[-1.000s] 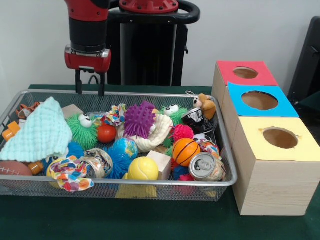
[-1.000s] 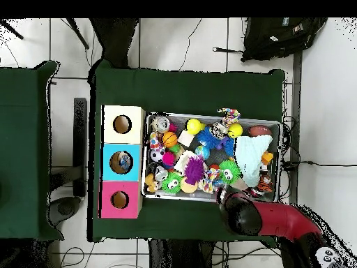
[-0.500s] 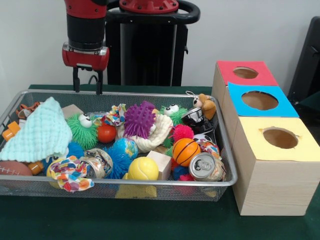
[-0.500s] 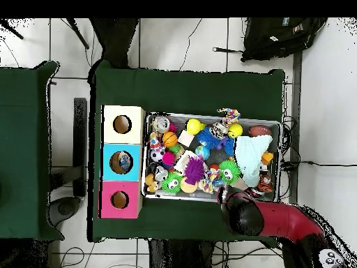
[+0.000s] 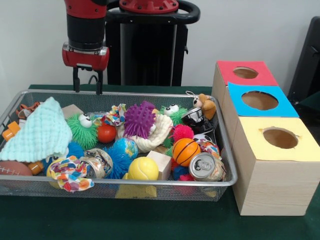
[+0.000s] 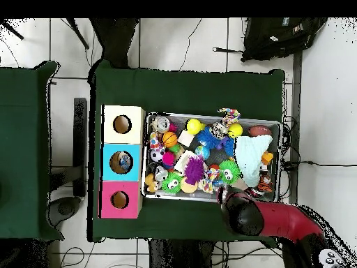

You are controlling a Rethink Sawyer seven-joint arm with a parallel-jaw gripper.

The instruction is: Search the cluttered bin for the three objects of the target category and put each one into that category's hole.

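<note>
Front view puts gripper [image 5: 87, 88], its 2 fingers parted and holding nothing, above far rim of wire bin [image 5: 150, 184], well clear of clutter. Target category unstated; likely balls, such as yellow ball [image 5: 143, 168] and basketball [image 5: 186, 151], lying nearer camera, toward 3 boxes [image 5: 272, 187].

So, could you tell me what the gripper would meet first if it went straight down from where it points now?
Probably the bin's far rim or the table just behind it. The gripper hangs open and empty at that edge; depth is unclear, so it might instead reach the green fuzzy toy just inside.
</note>
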